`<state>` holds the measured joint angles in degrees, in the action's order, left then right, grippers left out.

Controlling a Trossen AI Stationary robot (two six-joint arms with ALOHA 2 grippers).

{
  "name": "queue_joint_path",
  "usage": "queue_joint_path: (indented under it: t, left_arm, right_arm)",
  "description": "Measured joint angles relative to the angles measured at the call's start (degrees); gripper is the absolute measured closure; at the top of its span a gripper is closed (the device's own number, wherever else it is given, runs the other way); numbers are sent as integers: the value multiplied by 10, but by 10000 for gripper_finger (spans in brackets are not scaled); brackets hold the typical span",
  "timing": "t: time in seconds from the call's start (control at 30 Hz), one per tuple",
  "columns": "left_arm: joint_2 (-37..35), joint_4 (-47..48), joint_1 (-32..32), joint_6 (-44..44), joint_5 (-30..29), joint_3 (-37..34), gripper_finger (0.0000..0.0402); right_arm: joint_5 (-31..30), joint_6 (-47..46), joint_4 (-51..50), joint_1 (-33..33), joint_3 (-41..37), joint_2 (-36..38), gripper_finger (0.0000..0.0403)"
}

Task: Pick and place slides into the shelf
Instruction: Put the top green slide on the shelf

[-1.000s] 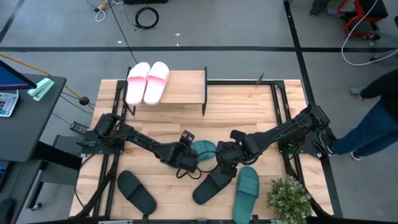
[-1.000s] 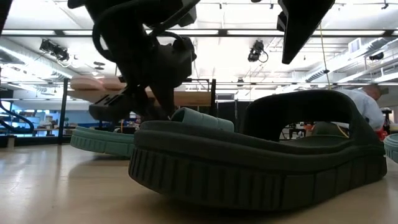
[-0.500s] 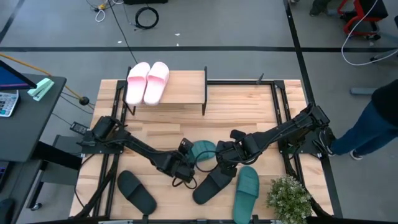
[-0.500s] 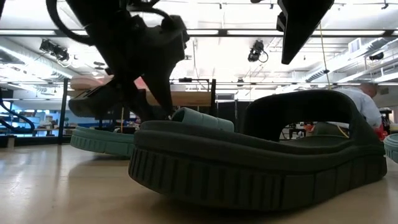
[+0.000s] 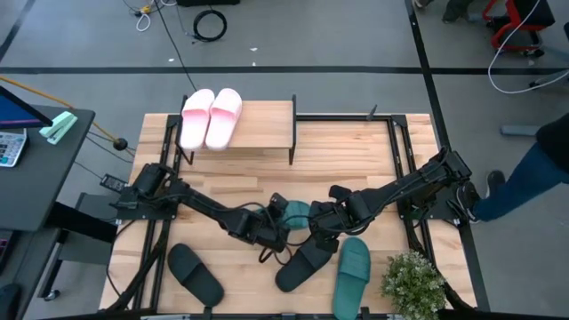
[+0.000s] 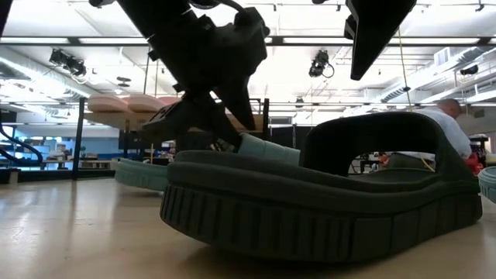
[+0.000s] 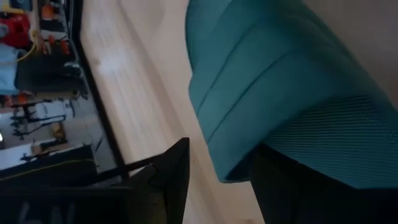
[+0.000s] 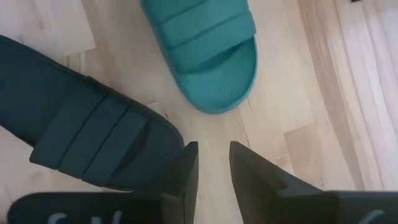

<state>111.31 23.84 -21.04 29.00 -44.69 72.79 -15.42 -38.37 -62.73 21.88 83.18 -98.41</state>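
High view: pink slides (image 5: 211,116) sit on the shelf (image 5: 258,124), upper left. At centre, the left pincer (image 5: 274,219) meets a teal slide (image 5: 296,212).

Left wrist view: it seems to pinch the strap; seat the grip deep before lifting.

Right wrist view: right pincer (image 8: 213,163) slightly spread, empty, over the bench (image 8: 280,112).

No readable writing.

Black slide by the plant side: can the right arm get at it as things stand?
Probably yes. The right gripper hangs just above the black slide, jaws slightly parted and empty, bare table between them in its wrist view. The left gripper, busy at the teal slide beside it, crowds the approach somewhat.
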Motion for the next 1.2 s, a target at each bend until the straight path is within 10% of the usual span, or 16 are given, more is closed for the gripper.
queue_joint_path:
  t: [0.5, 0.67, 1.2]
  left_arm:
    - [22, -83, 46, -58, 124, 0, 304]
    - [16, -72, 43, -58, 10, -1, 384]
    - [-193, 81, 33, -224, -193, -1, 388]
  right_arm:
    - [-17, 25, -1, 1, 0, 0, 305]
    - [-17, 25, -2, 1, 0, 0, 305]
    - [-51, 25, -2, 4, 0, 0, 305]
